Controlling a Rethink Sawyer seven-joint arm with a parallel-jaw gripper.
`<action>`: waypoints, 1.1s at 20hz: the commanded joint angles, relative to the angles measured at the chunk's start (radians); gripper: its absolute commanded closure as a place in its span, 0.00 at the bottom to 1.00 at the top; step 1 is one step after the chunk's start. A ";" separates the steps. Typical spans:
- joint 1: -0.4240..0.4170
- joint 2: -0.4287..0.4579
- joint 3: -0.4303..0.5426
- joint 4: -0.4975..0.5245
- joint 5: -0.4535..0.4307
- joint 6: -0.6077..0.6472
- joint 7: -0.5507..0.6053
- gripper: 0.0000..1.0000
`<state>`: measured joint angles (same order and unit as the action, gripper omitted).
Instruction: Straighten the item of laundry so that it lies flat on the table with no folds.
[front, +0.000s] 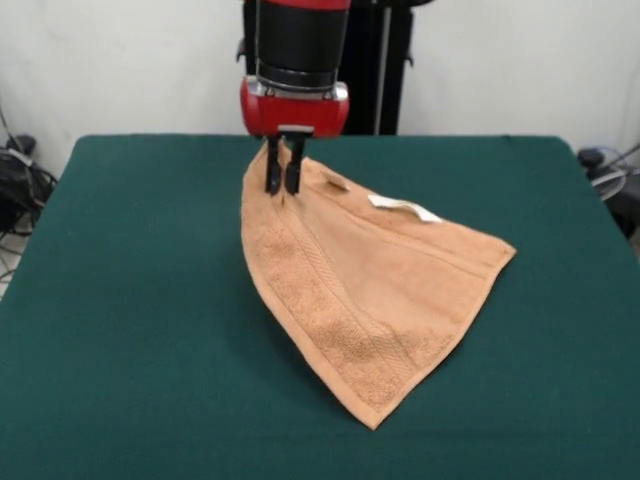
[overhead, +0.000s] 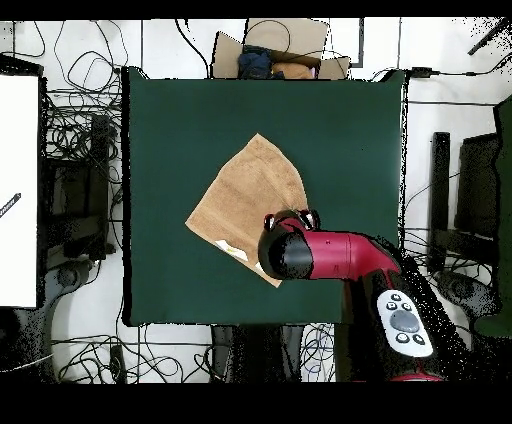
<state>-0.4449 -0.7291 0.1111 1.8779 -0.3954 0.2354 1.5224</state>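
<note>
Towel (front: 370, 300) soft, light, limp terry; tool (front: 283, 188) pinching its raised corner, rest draped on desk (front: 130, 330). Best hold: corners, away from label (front: 405, 208).

A plain white wall (front: 520, 60) is seen behind; tangled black cables (overhead: 85, 130) are spread over the pale floor (overhead: 420, 130).

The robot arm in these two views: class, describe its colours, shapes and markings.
The arm is glossy red with a black cylindrical wrist section. Its tool has a rounded red housing with a silver band above and two short black fingers. From overhead, a pale oval panel with dark round buttons sits nearer the base.
</note>
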 joint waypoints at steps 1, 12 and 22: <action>-0.009 0.071 0.045 0.045 -0.003 -0.024 0.126 1.00; -0.081 0.092 0.126 0.066 -0.012 -0.035 0.089 0.00; -0.119 0.096 0.172 0.078 -0.004 -0.031 0.089 0.00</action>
<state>-0.5580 -0.6642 0.1603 1.8800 -0.3952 0.2352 1.5224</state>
